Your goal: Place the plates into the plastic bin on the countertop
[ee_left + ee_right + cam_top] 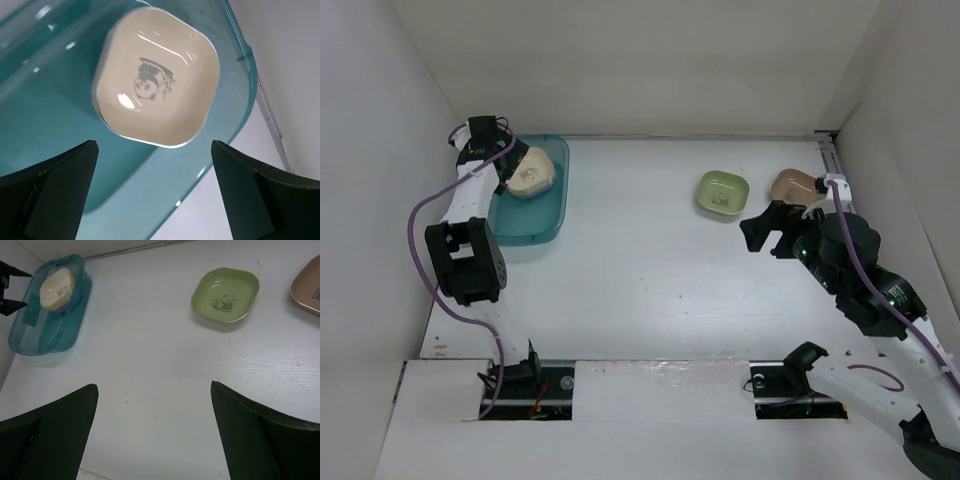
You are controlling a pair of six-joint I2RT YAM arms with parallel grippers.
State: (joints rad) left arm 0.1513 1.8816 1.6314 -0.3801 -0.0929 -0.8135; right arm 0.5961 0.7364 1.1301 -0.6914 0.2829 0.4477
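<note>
The left end effector (152, 146), jaws wide and empty, hangs over the bin (45, 120), a beige plate (157, 80) lying inside just ahead of it. The right end effector (153, 385) (also spread wide, holding nothing) hovers above the counter (150, 350), a green plate (225, 294) ahead to its right, a brown plate (309, 286) farther right.

No legible text, label, brand, number or sign was found in any view. The only markings were dark pictorial centre prints without lettering: one on the beige plate (157, 77) inside the plastic bin (40, 115), and one each on the green and brown plates on the countertop (150, 365). The brown plate (307, 285) print was cut off at the frame edge.
</note>
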